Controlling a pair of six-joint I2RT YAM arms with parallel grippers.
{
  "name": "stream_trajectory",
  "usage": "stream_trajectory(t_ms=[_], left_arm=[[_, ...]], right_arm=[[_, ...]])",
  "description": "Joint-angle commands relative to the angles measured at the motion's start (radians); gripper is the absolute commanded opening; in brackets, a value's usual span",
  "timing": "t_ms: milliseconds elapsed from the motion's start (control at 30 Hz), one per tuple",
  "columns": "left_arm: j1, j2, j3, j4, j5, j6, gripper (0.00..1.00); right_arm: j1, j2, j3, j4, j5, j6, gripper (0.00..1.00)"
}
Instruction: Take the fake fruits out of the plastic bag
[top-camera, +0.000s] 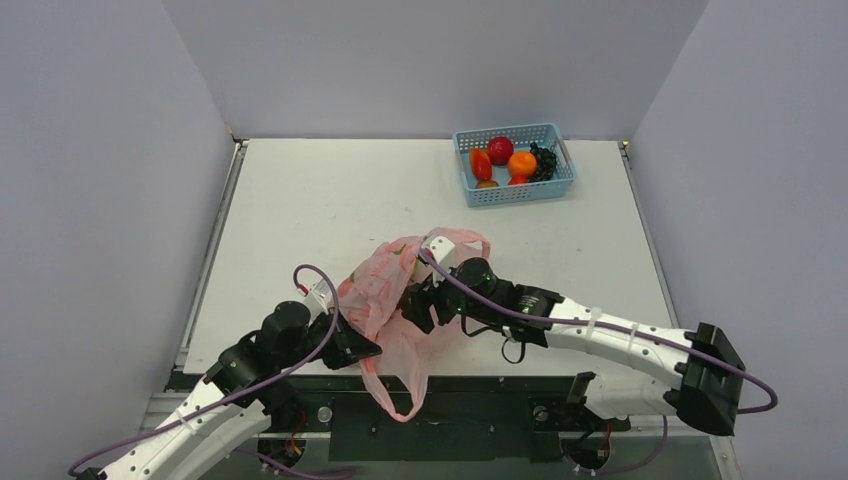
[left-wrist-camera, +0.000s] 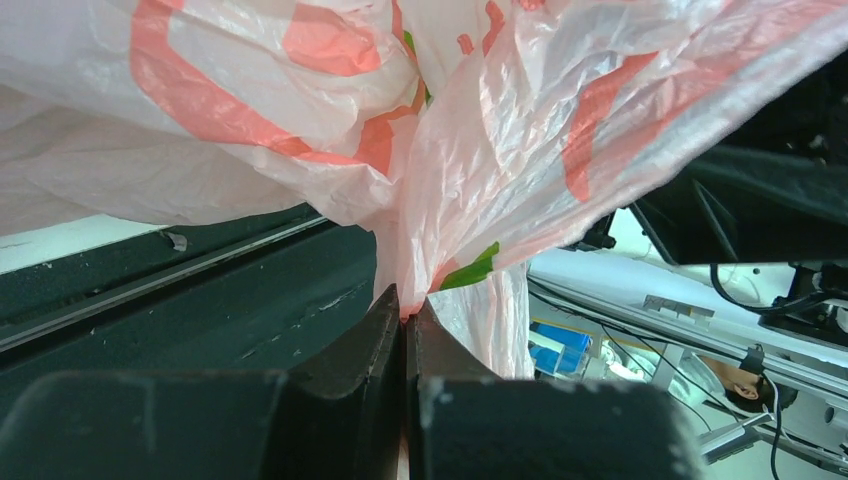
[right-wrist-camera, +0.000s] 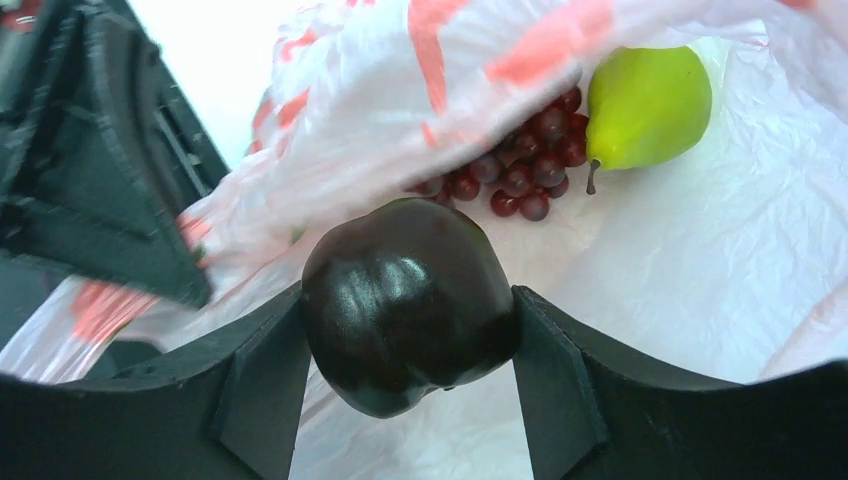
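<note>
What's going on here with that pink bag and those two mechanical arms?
Two robot arms are emptying fake fruit from a pink plastic bag. The left gripper pinches a fold of it at the near edge of the table. The right gripper reaches inside, closed on a dark round fruit. A pear and a grape bunch lie in the bag. A blue basket holding other fruit sits far right.

Table (top-camera: 300, 200): white top, grey walls on three sides.
Far right corner: light blue mesh basket (top-camera: 520, 193) — standing flat, well apart from the bag.
Near edge, middle: pink plastic bag (top-camera: 375, 290), crumpled — one loop hangs past the edge.
</note>
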Motion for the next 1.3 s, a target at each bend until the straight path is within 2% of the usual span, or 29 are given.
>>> stream_trajectory(t_ms=[0, 100, 267, 433, 567, 800, 1033, 1267], left_arm=[[0.003, -0.004, 0.027, 0.061, -0.039, 0.017, 0.0], [0.002, -0.009, 0.041, 0.073, -0.06, 0.015, 0.0], [0.003, -0.002, 0.049, 0.079, -0.073, 0.021, 0.0], [0.003, 0.02, 0.051, 0.09, -0.047, 0.042, 0.0], [0.002, 0.054, 0.071, 0.075, -0.034, 0.072, 0.0], [0.004, 0.074, 0.09, 0.082, -0.042, 0.092, 0.0], [0.004, 0.101, 0.066, 0.164, -0.014, 0.067, 0.0], [0.004, 0.143, 0.074, 0.154, 0.017, 0.088, 0.0]], right_arm=[[-0.016, -0.102, -0.002, -0.103, -0.099, 0.008, 0.04], [-0.019, -0.174, -0.002, -0.168, -0.155, 0.011, 0.0], [-0.021, -0.263, 0.053, -0.283, -0.184, 0.026, 0.0], [-0.046, -0.302, 0.24, -0.404, -0.081, 0.047, 0.0], [-0.12, -0.293, 0.376, -0.436, -0.016, 0.028, 0.0], [-0.359, -0.154, 0.587, -0.422, 0.046, 0.0, 0.0], [-0.578, 0.054, 0.67, -0.315, 0.083, 0.024, 0.0], [-0.7, 0.281, 0.785, -0.279, 0.105, 0.036, 0.0]])
